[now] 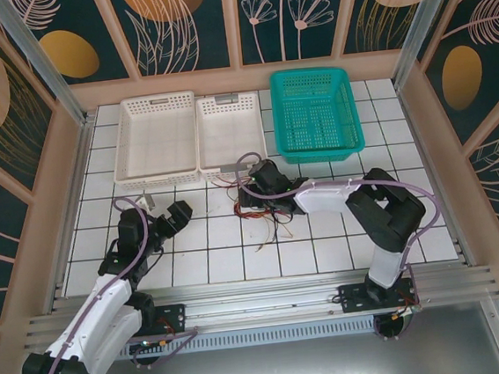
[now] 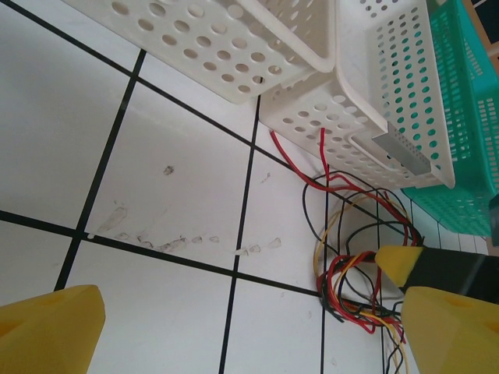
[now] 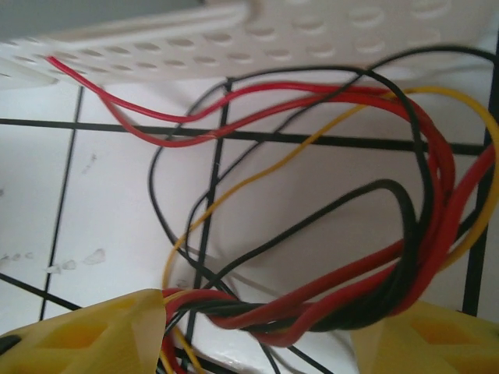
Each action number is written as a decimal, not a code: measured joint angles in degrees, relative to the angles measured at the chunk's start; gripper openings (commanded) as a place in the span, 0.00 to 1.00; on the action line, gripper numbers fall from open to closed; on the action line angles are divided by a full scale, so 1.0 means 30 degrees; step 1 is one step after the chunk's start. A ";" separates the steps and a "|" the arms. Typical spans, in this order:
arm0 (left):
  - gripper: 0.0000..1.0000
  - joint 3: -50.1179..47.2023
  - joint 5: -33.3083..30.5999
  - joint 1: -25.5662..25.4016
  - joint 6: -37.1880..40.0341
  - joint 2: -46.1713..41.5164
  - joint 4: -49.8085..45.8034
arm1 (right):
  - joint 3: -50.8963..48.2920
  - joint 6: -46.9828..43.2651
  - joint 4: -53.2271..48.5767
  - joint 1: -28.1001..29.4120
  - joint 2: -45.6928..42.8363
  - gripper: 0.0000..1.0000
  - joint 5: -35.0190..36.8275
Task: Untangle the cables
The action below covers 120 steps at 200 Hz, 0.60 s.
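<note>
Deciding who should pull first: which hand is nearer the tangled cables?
Right. The right hand is at the tangled cables, straddling the bundle; the left hand sits off to their left, apart from them.

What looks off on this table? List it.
The cables lie in one knotted red, black and yellow clump on the tiles before the smaller white basket, two red ends pointing at its wall. The right gripper has its jaws either side of the bundle. Faint smudges mark a tile nearby.
</note>
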 measured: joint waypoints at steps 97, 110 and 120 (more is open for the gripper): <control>0.96 -0.0029 -0.0350 -0.0386 -0.0131 0.0299 0.0095 | 0.1996 0.0539 -0.0408 0.0488 0.1545 0.47 0.0481; 0.96 -0.0117 -0.0350 -0.0386 -0.0138 0.0204 0.0109 | 0.1989 0.0539 -0.0401 0.0488 0.1741 0.46 0.0481; 0.96 -0.0284 -0.0342 -0.0386 -0.0146 0.0146 0.0160 | 0.1989 0.0539 -0.0386 0.0488 0.1858 0.44 0.0481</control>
